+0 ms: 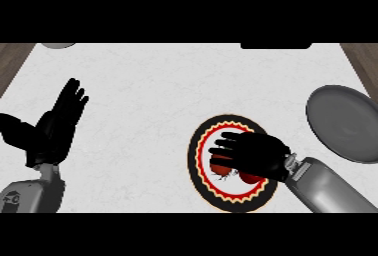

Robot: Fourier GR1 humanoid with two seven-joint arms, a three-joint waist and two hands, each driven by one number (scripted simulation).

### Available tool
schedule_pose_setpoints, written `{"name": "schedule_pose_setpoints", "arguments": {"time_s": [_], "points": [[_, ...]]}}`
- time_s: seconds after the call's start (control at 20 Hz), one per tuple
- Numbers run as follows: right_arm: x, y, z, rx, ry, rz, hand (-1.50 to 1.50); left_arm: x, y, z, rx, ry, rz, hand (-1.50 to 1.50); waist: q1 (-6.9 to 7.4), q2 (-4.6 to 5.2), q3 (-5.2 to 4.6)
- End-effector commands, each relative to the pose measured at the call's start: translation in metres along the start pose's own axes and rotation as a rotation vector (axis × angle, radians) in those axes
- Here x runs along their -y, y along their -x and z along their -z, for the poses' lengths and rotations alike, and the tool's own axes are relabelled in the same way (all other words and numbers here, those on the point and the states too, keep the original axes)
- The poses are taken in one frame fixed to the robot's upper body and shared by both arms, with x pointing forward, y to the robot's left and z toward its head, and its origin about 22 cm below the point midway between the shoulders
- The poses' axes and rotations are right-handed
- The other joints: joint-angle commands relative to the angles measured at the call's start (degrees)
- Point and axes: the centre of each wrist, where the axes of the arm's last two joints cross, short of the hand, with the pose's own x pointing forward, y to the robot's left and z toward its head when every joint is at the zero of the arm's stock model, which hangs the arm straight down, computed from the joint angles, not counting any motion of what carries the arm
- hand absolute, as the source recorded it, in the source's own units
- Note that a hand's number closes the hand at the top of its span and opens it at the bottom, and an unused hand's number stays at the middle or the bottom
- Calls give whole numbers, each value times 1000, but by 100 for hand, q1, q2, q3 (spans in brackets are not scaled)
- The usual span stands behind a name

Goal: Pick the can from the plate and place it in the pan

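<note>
Two containers are seen on the white bench [148, 75]: one grey pan [347, 122] at the right edge, with nothing seen inside it, and one plate [203, 150] with a black rim and a red-and-yellow zigzag ring. One red can [221, 165] is carried on the plate, largely hidden under the right robot hand [255, 152], whose fingers are held out flat over it. The left robot hand [59, 120] is held spread, fingers up, at the left. No writing can be read.

The plate [201, 165] is set on the bench [170, 80] right of centre, the can [221, 165] on it beneath the right hand [255, 152]. The pan [343, 122] is located right of the plate; the left hand [55, 125] at far left.
</note>
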Motion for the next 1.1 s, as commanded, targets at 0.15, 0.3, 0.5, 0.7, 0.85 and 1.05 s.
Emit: {"name": "schedule_pose_setpoints", "arguments": {"time_s": [0.15, 0.3, 0.5, 0.7, 0.85, 1.05], "points": [[-8, 9, 31, 31, -64, 41, -150, 0, 5, -19, -1, 19, -13, 0, 47, -1, 1], [-9, -12, 22, 67, -73, 35, 150, -7, 5, -7, -3, -9, 1, 0, -3, -7, -1], [-43, -2, 42, 147, -9, -9, 150, -3, -10, 3, 2, 28, 8, 0, 25, 9, 2], [-42, -3, 48, 155, 3, 22, 150, 15, -5, 3, 4, -15, -4, 0, 19, 5, 2], [-28, -2, 44, 161, 17, 42, 150, 7, 8, 4, 11, -6, 10, 0, -5, 4, -1], [-27, 20, 27, 166, 95, 91, 150, 2, -6, 1, -3, 9, -2, 0, 5, 0, 1]]}}
